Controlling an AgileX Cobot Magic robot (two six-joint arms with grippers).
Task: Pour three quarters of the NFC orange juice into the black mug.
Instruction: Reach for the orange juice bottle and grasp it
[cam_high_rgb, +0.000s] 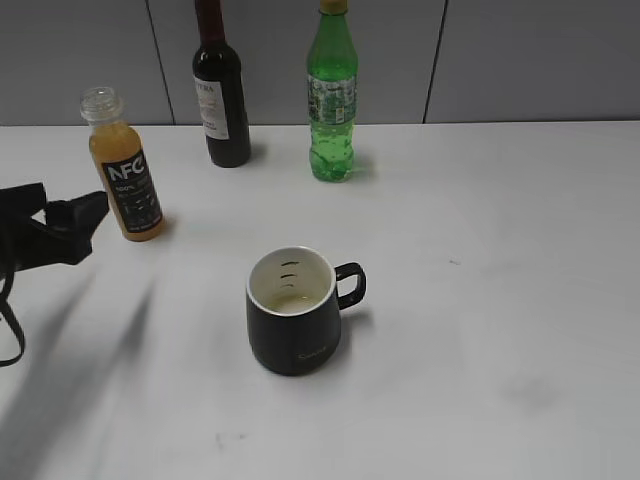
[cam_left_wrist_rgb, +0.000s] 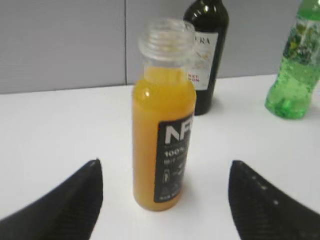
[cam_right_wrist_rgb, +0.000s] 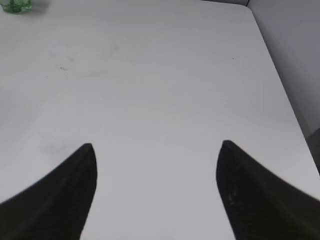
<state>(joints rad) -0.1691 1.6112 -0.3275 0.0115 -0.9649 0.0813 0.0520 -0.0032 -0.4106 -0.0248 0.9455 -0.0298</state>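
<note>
The NFC orange juice (cam_high_rgb: 125, 175) stands upright and capless at the back left of the white table, nearly full. In the left wrist view the NFC orange juice (cam_left_wrist_rgb: 163, 135) stands just ahead of my open left gripper (cam_left_wrist_rgb: 165, 170), between the line of the fingers but untouched. In the exterior view my left gripper (cam_high_rgb: 85, 215) sits just left of the bottle. The black mug (cam_high_rgb: 293, 315) stands mid-table, handle to the right, with a little pale liquid at its bottom. My right gripper (cam_right_wrist_rgb: 156, 150) is open and empty over bare table; it is out of the exterior view.
A dark wine bottle (cam_high_rgb: 221, 95) and a green plastic bottle (cam_high_rgb: 331, 100) stand at the back by the grey wall. They also show behind the juice in the left wrist view: wine bottle (cam_left_wrist_rgb: 205, 55), green bottle (cam_left_wrist_rgb: 295, 75). The table's right edge (cam_right_wrist_rgb: 280, 80) shows.
</note>
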